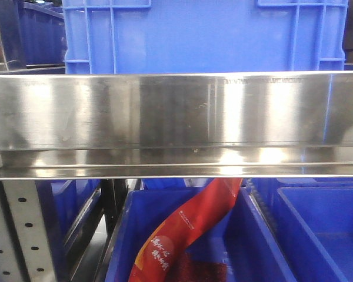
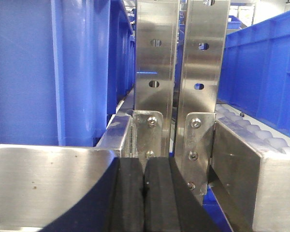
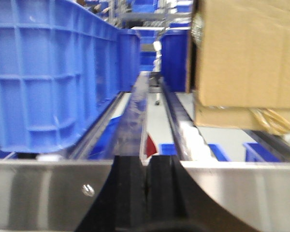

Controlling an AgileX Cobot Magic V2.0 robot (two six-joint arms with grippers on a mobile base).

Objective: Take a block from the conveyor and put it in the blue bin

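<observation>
A broad stainless steel rail (image 1: pixel 176 111) runs across the middle of the front view from edge to edge, its brushed face catching bright reflections. Above it, filling the upper centre of the frame, stands a large blue crate (image 1: pixel 206 35) with ribbed walls, and a darker blue crate (image 1: pixel 41 32) sits in the upper left. Below the rail, in the lower centre, an open blue bin (image 1: pixel 120 247) holds a red packet (image 1: pixel 188 226) with white lettering that leans diagonally from under the rail down to the lower left; a second blue bin (image 1: pixel 317 229) lies just beside it at lower right, and a perforated grey upright (image 1: pixel 20 229) stands at lower left. Neither the block nor the conveyor belt shows in any view, so where the block lies cannot be told. In the left wrist view the left gripper (image 2: pixel 145 193) is clenched, its two black pads pressed together at the bottom centre with nothing between them; ahead of it rise two upright steel brackets (image 2: pixel 181 72) with holes and bolts, a tall blue crate wall (image 2: pixel 53 72) fills the left, and another blue crate side (image 2: pixel 261 72) fills the right above a row of pale rollers (image 2: pixel 261 133). In the right wrist view, which is blurred, the right gripper (image 3: pixel 146 188) is likewise clenched and empty at bottom centre, looking down a narrow steel channel (image 3: pixel 152 111) between a ribbed blue crate (image 3: pixel 48 72) at left and a cardboard box (image 3: pixel 246 58) at upper right.
</observation>
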